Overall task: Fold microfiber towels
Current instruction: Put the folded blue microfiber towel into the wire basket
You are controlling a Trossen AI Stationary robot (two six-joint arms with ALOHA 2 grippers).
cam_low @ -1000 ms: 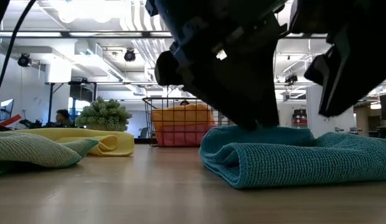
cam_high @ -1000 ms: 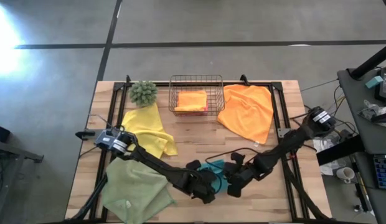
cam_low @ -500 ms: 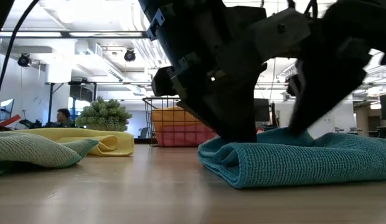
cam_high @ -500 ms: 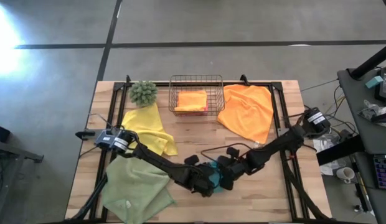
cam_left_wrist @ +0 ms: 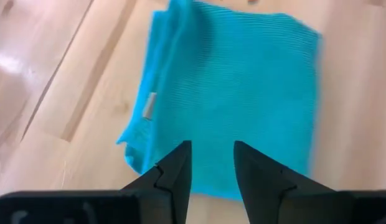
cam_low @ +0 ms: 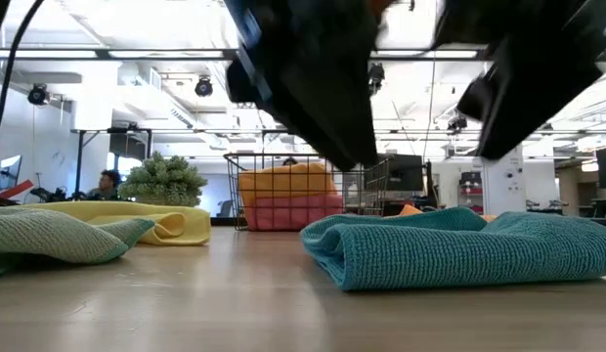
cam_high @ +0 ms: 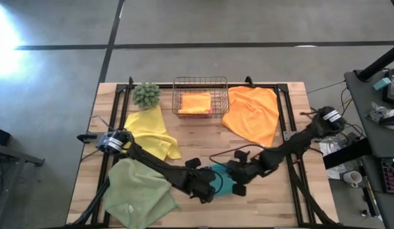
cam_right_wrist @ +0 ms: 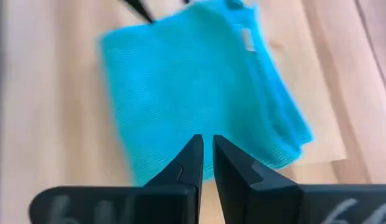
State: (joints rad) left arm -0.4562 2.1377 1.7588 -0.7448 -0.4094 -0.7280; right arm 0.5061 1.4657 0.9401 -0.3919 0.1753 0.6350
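Note:
The teal towel (cam_high: 224, 180) lies folded into a small rectangle on the near middle of the table; it also shows in the low view (cam_low: 459, 249). My left gripper (cam_left_wrist: 212, 167) hangs just above its left part, fingers open a little. My right gripper (cam_right_wrist: 207, 160) hangs above its right part, fingers shut. In the low view both grippers are clear of the cloth. A yellow towel (cam_high: 151, 130) and a sage green towel (cam_high: 138, 194) lie at the left, an orange towel (cam_high: 251, 114) at the far right.
A copper wire basket (cam_high: 200, 95) at the far middle holds a folded orange towel (cam_high: 196, 102) on a pink one. A spiky green ball plant (cam_high: 146, 94) stands at the far left. Bare wood lies between the basket and the teal towel.
My left gripper was pressing on the teal towel; my right gripper came down onto it beside the left. Both have now lifted clear of the towel. The towel stays folded on the table and lies flatter than before.

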